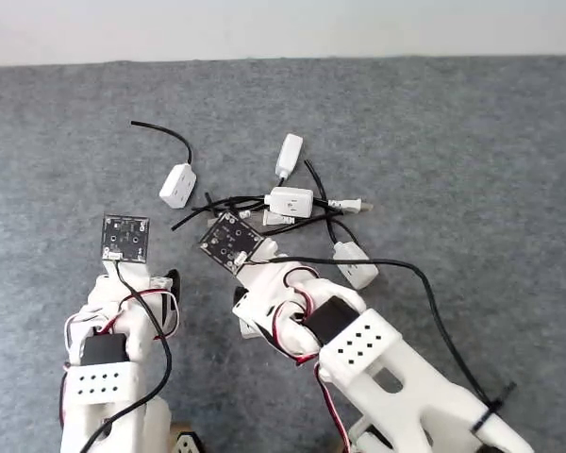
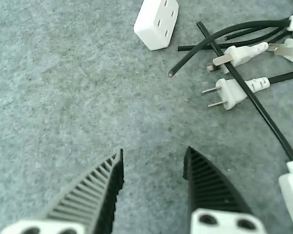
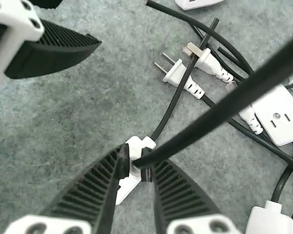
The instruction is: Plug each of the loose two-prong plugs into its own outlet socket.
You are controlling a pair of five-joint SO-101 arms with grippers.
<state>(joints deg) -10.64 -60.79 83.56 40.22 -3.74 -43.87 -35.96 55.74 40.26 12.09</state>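
My right gripper (image 3: 136, 153) is shut on a black cord low over the grey carpet; below it a white socket's thin black cord (image 3: 180, 92) runs away toward the tangle. Two loose white plugs (image 3: 178, 74) (image 3: 206, 59) lie just beyond it, prongs showing, with a white outlet socket (image 3: 282, 116) to one side. My left gripper (image 2: 154, 161) hangs open over bare carpet with nothing between its fingers. Ahead of it lie a white outlet socket (image 2: 156, 17) and the same two loose plugs (image 2: 230, 92) (image 2: 238, 53). In the high view several sockets (image 1: 177, 185) (image 1: 290, 200) (image 1: 356, 265) sit among black cords.
The black cord held in the right gripper crosses close in front of its camera. The left arm's dark finger (image 3: 44, 46) shows near the right gripper. Tangled black cords (image 1: 264, 212) spread across the middle of the carpet (image 1: 472, 151). Another white socket (image 1: 289, 155) lies farther back.
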